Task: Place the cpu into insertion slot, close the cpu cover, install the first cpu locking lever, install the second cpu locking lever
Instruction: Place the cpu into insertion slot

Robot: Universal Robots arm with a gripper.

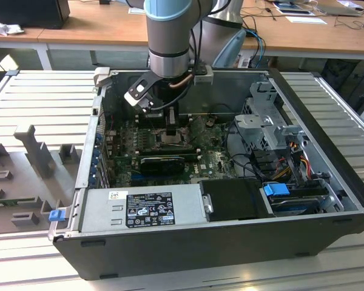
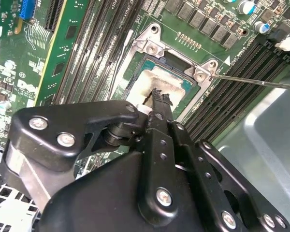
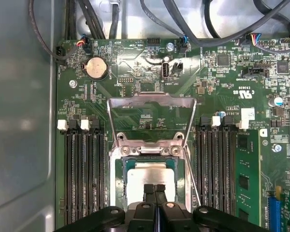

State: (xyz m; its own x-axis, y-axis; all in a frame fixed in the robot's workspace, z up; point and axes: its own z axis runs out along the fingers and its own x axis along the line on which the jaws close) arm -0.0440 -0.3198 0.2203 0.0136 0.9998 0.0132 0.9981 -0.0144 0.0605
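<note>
Wooden desks (image 1: 79,27) run across the back of the exterior view. In front of them a ribbed grey metal table (image 1: 42,97) carries an open computer case (image 1: 230,248) lying on its side. A robot arm (image 1: 168,30) comes down from the upper centre of the frame into the case. Its gripper (image 1: 168,121) hangs low over the green motherboard (image 1: 127,163) near the middle. A grey power supply (image 1: 145,206) with a label lies along the lower edge of the case. Coloured cables (image 1: 291,151) bunch toward the exterior view's right.

In the second wrist view, the black gripper (image 2: 159,96) has its two fingers pressed together with nothing between them. The tips sit right at the pale silvery top of the cpu (image 2: 162,79); whether they touch it I cannot tell. The cpu lies flat inside the insertion slot (image 2: 154,62), with long black memory slots (image 2: 96,48) on both sides. A thin metal lever (image 2: 261,82) stretches away from one corner of the slot.

In the first wrist view, the joined fingertips (image 3: 150,191) meet over the cpu (image 3: 150,171), which is seated in the insertion slot (image 3: 117,188). The cpu cover (image 3: 152,100) is swung open. It stands up from one edge of the slot, and green board shows through its square window. A round coin battery (image 3: 95,67) lies beyond the cover.
</note>
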